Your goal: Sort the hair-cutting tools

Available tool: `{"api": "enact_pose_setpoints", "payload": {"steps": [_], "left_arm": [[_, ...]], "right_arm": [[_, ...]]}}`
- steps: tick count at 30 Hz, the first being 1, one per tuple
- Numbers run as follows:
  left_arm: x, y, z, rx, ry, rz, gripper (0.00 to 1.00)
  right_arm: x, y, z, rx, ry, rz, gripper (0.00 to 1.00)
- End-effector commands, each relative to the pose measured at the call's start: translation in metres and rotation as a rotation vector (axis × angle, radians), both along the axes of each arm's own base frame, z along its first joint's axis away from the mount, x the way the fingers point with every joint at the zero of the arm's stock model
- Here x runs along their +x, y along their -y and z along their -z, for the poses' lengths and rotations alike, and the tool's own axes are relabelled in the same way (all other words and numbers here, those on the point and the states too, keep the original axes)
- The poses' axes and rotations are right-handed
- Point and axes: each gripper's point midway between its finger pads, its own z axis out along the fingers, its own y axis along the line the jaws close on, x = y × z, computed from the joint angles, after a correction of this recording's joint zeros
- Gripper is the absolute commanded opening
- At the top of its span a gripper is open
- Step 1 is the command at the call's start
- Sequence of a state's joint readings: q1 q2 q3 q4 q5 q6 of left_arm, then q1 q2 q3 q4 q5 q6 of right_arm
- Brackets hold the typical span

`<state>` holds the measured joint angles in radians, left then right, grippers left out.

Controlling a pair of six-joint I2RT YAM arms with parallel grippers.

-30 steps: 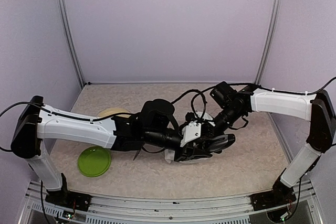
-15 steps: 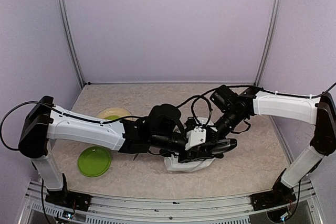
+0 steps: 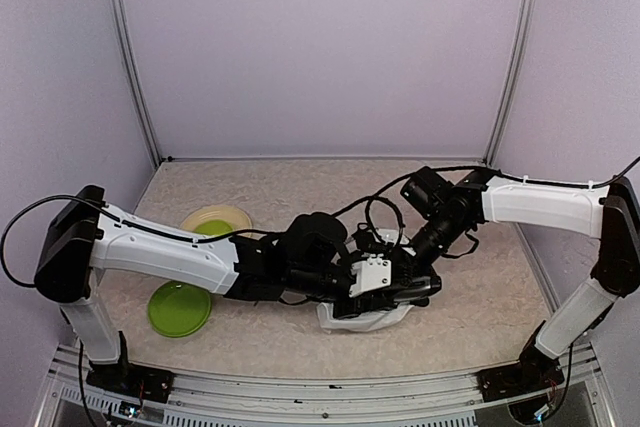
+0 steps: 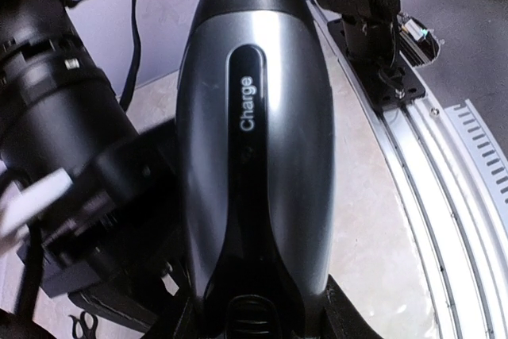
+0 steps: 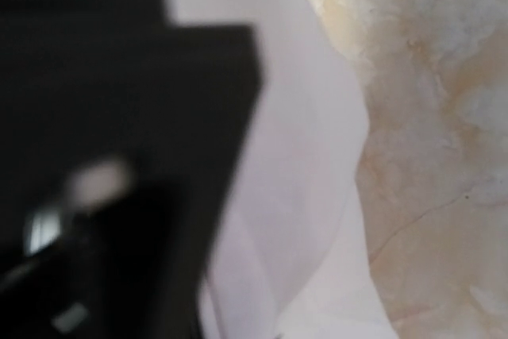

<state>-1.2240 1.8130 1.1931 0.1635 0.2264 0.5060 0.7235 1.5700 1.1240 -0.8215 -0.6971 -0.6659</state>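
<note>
My left gripper (image 3: 395, 292) is shut on the black-and-silver electric clipper (image 3: 420, 287) and holds it low over the white zip pouch (image 3: 360, 319) at mid table. In the left wrist view the clipper (image 4: 254, 156), marked "Charge", fills the frame, and the left gripper (image 4: 258, 319) clamps its near end. My right gripper (image 3: 412, 252) is at the pouch's far edge. The blurred right wrist view shows white pouch fabric (image 5: 294, 156) bunched right at the jaws, with a black shape on the left. The scissors show only their handles, and the comb guard and pin are hidden.
A green plate (image 3: 180, 308) lies at the front left. A pale yellow bowl (image 3: 215, 219) stands behind it, beside the left arm. Cables loop over the right wrist. A metal rail (image 4: 429, 172) runs along the table's edge.
My left arm has moved lower with the clipper, still over the pouch. The pouch has shifted right and toward the front. The bowl is now uncovered.
</note>
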Motion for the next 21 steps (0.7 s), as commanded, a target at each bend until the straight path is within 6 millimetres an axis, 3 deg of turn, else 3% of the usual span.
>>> {"api": "enact_pose_setpoints", "payload": {"steps": [1,9,15,20,21], "left_arm": [[0.017,-0.021,0.006,0.034,0.016,-0.115,0.0],[0.022,-0.046,0.044,0.131,-0.014,-0.204,0.0],[0.037,-0.046,0.072,0.169,-0.052,-0.268,0.0],[0.041,-0.045,0.082,0.167,-0.073,-0.268,0.0],[0.041,-0.045,0.083,0.165,-0.076,-0.265,0.0]], "right_arm": [[-0.011,0.0,0.0,0.003,-0.046,-0.013,0.0],[-0.01,0.002,0.017,-0.059,-0.103,-0.003,0.0],[-0.001,-0.002,0.033,-0.098,-0.142,0.021,0.0],[0.019,0.007,0.027,-0.09,-0.156,0.105,0.33],[0.021,0.011,0.023,-0.081,-0.154,0.119,0.36]]}}
